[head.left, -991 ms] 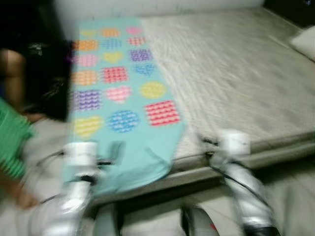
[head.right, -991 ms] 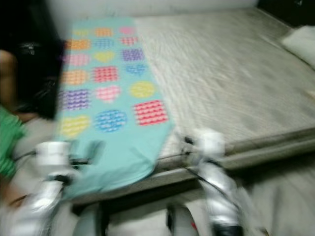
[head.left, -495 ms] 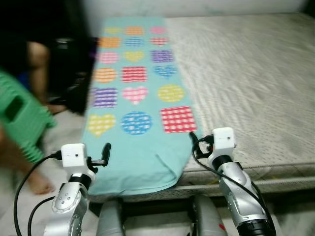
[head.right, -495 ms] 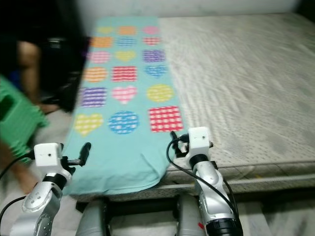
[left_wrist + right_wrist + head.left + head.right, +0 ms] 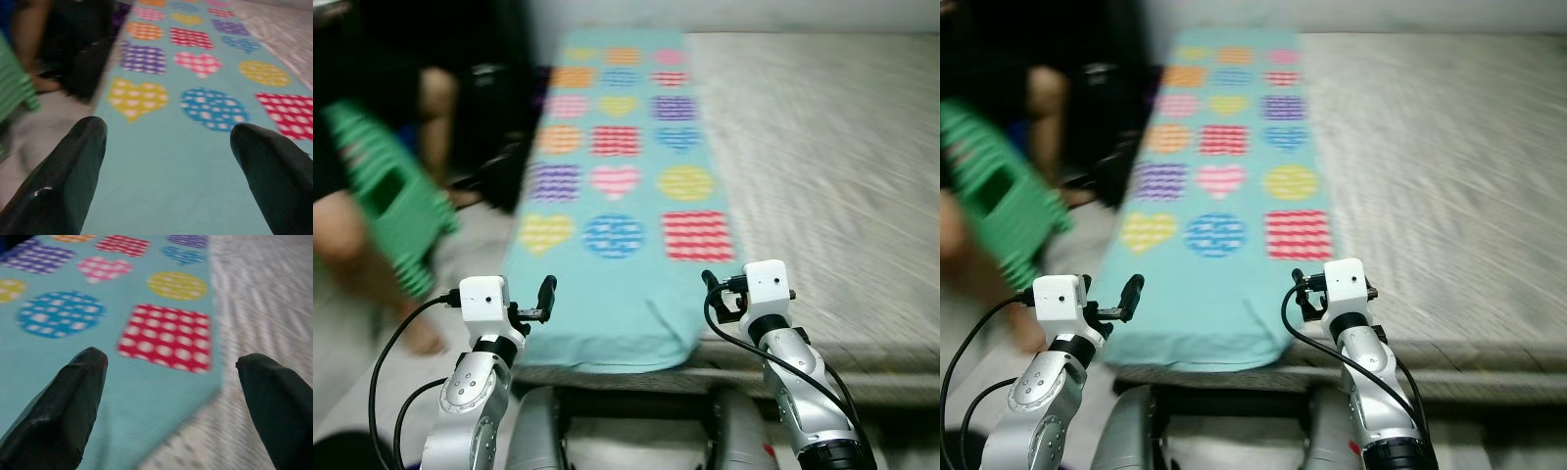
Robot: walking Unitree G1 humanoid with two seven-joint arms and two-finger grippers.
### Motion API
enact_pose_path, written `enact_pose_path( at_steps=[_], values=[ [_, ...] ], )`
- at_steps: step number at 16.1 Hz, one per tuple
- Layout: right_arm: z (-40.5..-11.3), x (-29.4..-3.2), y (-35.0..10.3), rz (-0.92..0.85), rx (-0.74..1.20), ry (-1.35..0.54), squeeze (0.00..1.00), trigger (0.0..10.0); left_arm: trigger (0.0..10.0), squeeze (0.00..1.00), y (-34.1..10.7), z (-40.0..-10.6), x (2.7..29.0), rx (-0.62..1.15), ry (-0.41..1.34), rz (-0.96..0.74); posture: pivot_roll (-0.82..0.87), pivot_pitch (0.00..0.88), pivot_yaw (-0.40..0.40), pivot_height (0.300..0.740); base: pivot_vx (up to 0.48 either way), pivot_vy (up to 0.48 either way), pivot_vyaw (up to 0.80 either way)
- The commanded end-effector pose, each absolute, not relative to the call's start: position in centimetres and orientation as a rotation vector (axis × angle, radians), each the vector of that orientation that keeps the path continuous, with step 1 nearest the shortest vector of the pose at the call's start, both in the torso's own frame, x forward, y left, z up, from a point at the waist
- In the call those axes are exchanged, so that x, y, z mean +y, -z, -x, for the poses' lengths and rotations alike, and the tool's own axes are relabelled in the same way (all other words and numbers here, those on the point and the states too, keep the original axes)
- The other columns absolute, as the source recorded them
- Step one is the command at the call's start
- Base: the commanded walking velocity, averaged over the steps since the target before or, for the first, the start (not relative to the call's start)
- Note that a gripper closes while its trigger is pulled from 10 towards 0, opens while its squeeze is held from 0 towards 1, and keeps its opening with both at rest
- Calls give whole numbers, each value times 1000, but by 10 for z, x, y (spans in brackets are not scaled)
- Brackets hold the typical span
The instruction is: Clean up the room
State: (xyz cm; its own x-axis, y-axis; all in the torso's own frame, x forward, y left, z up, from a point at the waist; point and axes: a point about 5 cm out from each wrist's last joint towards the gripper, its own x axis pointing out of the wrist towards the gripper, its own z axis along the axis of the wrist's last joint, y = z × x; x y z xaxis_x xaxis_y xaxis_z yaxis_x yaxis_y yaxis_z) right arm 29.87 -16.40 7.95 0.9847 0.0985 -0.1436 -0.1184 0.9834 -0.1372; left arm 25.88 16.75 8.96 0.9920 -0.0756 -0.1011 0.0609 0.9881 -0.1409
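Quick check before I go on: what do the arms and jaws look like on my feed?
Two silver metal arms, each ending in a white boxy wrist block with looping black cables. The left gripper and right gripper have glossy black, tapered, round-tipped fingers.

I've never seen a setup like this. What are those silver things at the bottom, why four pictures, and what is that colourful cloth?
The silver things are a robot's two arms. Each ends in a gripper of two black fingers: the left gripper and the right gripper, both open and holding nothing. Two pictures come from cameras on its head, looking down; the other two look along each wrist's fingers. Ahead is a bed with a bare mattress, and on it lies a turquoise blanket patterned with hearts, circles and squares. At the left, a person's leg and something green, blurred.
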Motion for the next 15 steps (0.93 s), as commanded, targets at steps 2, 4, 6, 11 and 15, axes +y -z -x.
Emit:
enact_pose_path(
  at_steps=[2, 4, 6, 11, 15],
  values=[
    [-300, -160, -74, 166, 170, -141, 0, 10000, 10000, 0, -84, -258, 170, 136, 55, 126, -126, 99, 24, 563, 0, 0, 672],
    [-303, -160, -68, 208, 219, -143, 0, 10000, 10000, 0, -83, -258, 170, 147, 54, 119, -124, 103, 24, 563, 0, 0, 0],
    [-306, -160, -64, 218, 255, -144, 0, 10000, 10000, 0, -79, -257, 168, 170, 58, 111, -114, 124, 25, 563, 0, 0, 0],
    [-284, -152, -44, 278, 399, -298, 0, 10000, 10000, 0, -71, -248, 169, 222, 68, 99, -104, 249, 37, 563, 0, 0, 0],
    [-277, -146, -59, 293, 366, -343, 0, 10000, 10000, 0, -75, -250, 168, 209, 66, 107, -120, 267, 35, 563, 0, 0, 0]
  ],
)
